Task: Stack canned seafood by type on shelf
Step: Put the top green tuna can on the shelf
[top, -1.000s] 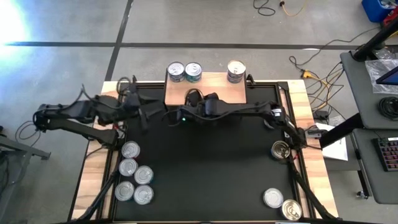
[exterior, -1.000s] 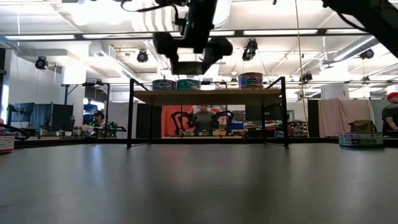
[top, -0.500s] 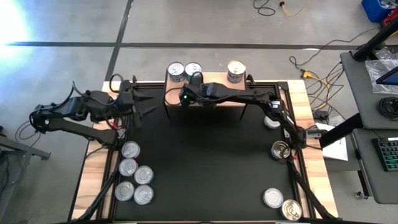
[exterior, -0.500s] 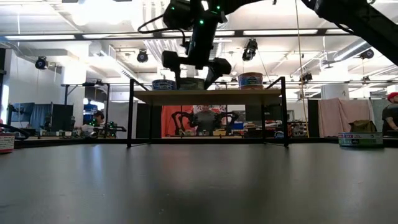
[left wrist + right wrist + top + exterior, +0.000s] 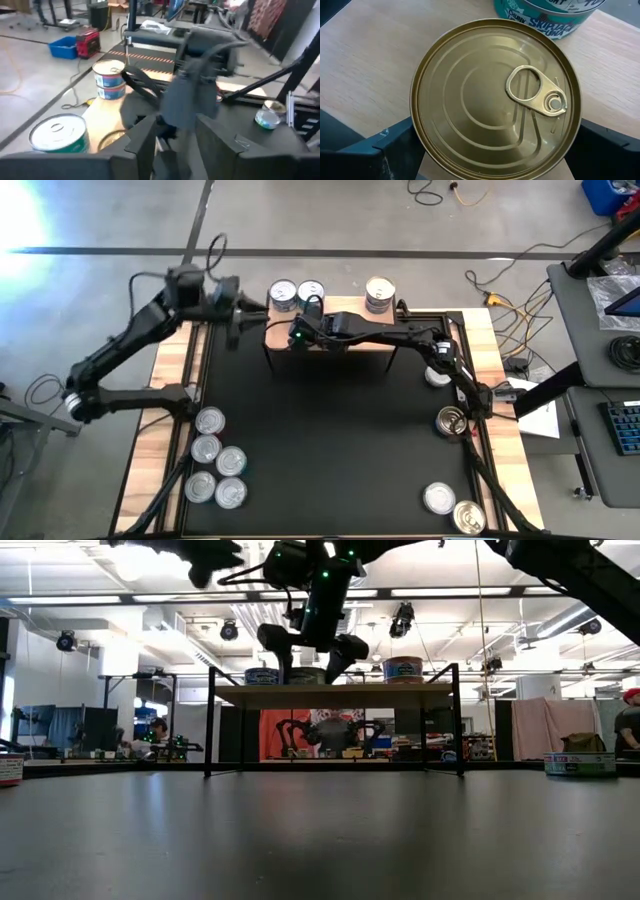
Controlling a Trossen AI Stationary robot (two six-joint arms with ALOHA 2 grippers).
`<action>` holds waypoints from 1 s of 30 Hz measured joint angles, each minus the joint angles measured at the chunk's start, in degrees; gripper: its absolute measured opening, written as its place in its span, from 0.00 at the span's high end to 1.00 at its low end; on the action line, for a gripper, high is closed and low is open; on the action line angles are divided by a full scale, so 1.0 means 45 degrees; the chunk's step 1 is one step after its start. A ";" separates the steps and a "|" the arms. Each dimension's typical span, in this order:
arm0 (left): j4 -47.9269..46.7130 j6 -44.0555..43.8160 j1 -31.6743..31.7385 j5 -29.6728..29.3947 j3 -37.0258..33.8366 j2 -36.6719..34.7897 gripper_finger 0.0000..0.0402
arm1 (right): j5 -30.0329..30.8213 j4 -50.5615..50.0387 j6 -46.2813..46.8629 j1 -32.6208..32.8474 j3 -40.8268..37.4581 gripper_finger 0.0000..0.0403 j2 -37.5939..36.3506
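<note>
Item: gold-topped tin [image 5: 495, 102] set on the wood-topped shelf [image 5: 345, 330] beside a teal-labelled tin [image 5: 311, 296], right hand [image 5: 308, 648] spread wide astride it as if sorting by type; left hand [image 5: 232, 320] raised nearby, grip indeterminate; remaining tins [image 5: 215, 465] wait on the bench [image 5: 330, 440]

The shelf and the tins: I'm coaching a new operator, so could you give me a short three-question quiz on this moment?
1. True or false: the tin that the right gripper straddles on the shelf has a gold top with a pull ring.
2. How many tins lie clustered at the left edge of the mat? A three, B five, C seven.
3. Which gripper hangs beside the shelf rather than over it?
Key: 1 true; 2 B; 3 the left gripper.
</note>
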 joint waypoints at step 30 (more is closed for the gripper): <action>-0.1229 0.4588 -0.0075 -0.1435 -0.0019 0.4277 1.00 | -0.3021 0.2878 -0.4708 0.0136 -0.0019 0.06 -0.0034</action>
